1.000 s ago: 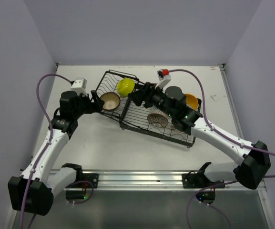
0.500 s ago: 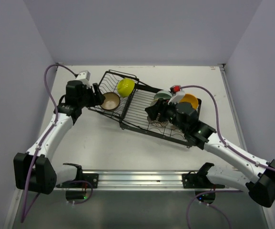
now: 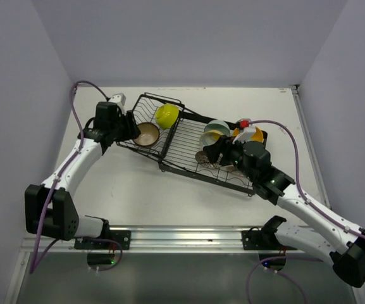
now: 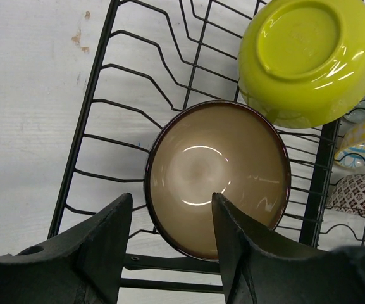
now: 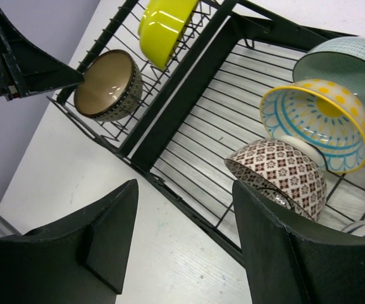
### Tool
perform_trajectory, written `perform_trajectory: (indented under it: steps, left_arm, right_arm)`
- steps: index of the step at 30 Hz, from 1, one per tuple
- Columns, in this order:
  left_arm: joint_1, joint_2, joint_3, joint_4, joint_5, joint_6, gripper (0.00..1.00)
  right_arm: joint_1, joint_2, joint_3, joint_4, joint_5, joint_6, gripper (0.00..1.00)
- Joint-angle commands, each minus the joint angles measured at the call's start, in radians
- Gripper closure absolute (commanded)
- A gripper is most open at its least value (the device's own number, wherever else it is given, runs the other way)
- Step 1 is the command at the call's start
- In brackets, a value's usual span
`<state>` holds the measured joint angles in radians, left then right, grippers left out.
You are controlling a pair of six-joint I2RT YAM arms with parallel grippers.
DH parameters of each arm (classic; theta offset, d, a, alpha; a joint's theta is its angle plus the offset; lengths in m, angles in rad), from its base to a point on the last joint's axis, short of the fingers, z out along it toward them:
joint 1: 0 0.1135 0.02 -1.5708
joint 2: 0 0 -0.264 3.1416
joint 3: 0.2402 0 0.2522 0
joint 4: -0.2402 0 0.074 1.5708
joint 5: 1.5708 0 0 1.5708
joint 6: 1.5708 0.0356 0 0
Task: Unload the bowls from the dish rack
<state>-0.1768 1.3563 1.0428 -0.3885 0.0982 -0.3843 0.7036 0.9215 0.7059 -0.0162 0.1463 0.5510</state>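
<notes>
Dish rack (image 3: 183, 144) is laid diagonally across the far half of the table (image 3: 138, 190). Its basket section is turned toward the far-left corner and its flat section toward the right edge.

Basket section: two bowls are noted.
- The yellow-green bowl (image 4: 309, 57) is tipped on its side against the far wires, with its base shown to the left wrist camera.
- The dark brown bowl (image 4: 217, 177), cream inside, is leaned on the wires just beside it, with its mouth turned toward the left edge.

Flat section: a cluster is seen at the end toward the right edge.
- The pale teal bowl (image 5: 350, 69) is farthest back.
- The yellow-and-blue patterned bowl (image 5: 315, 120) is tilted in front of it and touches it.
- The brown-patterned bowl (image 5: 277, 174) is nearest, mouth down.
- An orange-yellow bowl (image 3: 256, 134) is partly hidden behind the right wrist.

Left gripper (image 4: 173, 202): closing, jaws about half open. It is held at the basket's left side, facing the dark brown bowl's mouth. Contact cannot be determined.

Right gripper (image 5: 185, 190): released, jaws apart, nothing between them. It is held over the near rim of the flat section, just beside the brown-patterned bowl.
</notes>
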Motion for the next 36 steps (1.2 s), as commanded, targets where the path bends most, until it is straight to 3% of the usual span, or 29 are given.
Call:
perform_trajectory:
  steps: [1, 12, 16, 20, 29, 33, 36]
  left_arm:
    - [-0.023, 0.027, 0.060, -0.053, -0.046, -0.010, 0.44]
    - [-0.089, 0.069, 0.063, -0.108, -0.147, -0.021, 0.45]
    - [-0.099, 0.086, 0.062, -0.112, -0.156, -0.025, 0.56]
    - [-0.113, 0.104, 0.072, -0.127, -0.183, -0.027, 0.57]
    - [-0.122, 0.122, 0.066, -0.138, -0.184, -0.028, 0.79]
    - [-0.122, 0.110, 0.063, -0.138, -0.209, -0.033, 1.00]
    - [-0.122, 0.086, 0.075, -0.125, -0.230, -0.031, 1.00]
  right_arm:
    - [-0.035, -0.030, -0.016, -0.007, 0.001, -0.029, 0.35]
    - [-0.210, -0.044, -0.088, 0.042, -0.178, 0.003, 0.36]
    - [-0.223, -0.044, -0.097, 0.048, -0.208, -0.011, 0.36]
    - [-0.230, -0.046, -0.105, 0.048, -0.205, -0.016, 0.36]
    - [-0.243, -0.047, -0.132, 0.064, -0.212, -0.008, 0.36]
    - [-0.247, -0.058, -0.135, 0.061, -0.214, -0.006, 0.36]
    - [-0.248, -0.055, -0.131, 0.059, -0.220, 0.001, 0.36]
